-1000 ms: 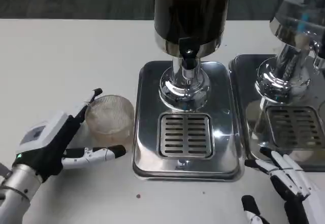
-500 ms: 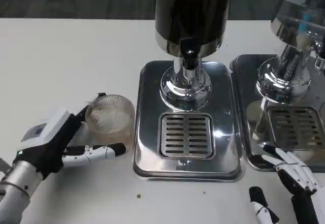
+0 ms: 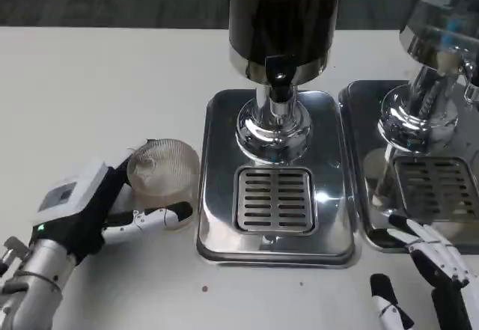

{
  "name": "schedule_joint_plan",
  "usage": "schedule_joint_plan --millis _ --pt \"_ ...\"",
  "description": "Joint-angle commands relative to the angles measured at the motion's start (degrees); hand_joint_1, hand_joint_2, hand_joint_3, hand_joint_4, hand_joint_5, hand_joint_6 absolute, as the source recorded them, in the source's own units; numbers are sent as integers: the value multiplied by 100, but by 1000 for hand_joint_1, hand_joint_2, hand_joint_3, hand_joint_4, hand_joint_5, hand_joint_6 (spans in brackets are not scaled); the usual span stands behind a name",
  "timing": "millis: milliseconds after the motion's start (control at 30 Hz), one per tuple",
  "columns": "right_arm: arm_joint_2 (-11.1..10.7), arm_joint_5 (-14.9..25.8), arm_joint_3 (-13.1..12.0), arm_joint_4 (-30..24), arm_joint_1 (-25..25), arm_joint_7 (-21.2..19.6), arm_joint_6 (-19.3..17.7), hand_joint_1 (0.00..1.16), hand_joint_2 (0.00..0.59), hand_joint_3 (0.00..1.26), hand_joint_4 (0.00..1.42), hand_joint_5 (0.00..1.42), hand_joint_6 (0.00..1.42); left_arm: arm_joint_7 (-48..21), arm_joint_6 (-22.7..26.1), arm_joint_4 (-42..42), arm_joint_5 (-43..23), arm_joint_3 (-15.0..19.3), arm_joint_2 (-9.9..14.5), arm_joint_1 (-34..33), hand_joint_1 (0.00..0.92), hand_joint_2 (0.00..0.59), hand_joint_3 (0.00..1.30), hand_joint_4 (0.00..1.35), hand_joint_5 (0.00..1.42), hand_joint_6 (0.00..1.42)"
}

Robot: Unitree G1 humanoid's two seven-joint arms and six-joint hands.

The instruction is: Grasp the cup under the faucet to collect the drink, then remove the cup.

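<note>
The ribbed cup (image 3: 162,173) is encircled by the left hand (image 3: 90,210), fingers closed around it for transfer beneath the faucet (image 3: 278,72). The right hand (image 3: 423,270) is held released, fingers spread, above the desk (image 3: 90,83) beside the drip tray (image 3: 275,188).

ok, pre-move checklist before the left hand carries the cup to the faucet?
1. Left hand around the cup: fingers on both sides, firm grip cannot tell.
2. Cup upright on the table: ok.
3. Cup under the faucet: not ok, it stands left of the drip tray.
4. Grate under the faucet free: ok.
5. Right hand out of the path: ok, at the lower right, holding nothing.
6. Drink in the cup: none visible.
</note>
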Motion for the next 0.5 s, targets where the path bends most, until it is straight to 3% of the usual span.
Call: schedule_joint_plan --millis 33,333,500 --pt "87 7 -37 -148 134 -4 -41 299 453 378 210 195 421 61 147 -134 43 -90 -149 78 162 38 177 280 403 303" --pt "178 -14 -62 -205 224 3 -38 301 454 383 211 195 423 448 327 -273 102 -78 -334 229 189 67 328 453 568 467" --pt "176 -4 -82 -187 185 12 -44 318 461 389 211 195 432 636 397 -249 142 -90 -376 266 198 76 417 578 780 954"
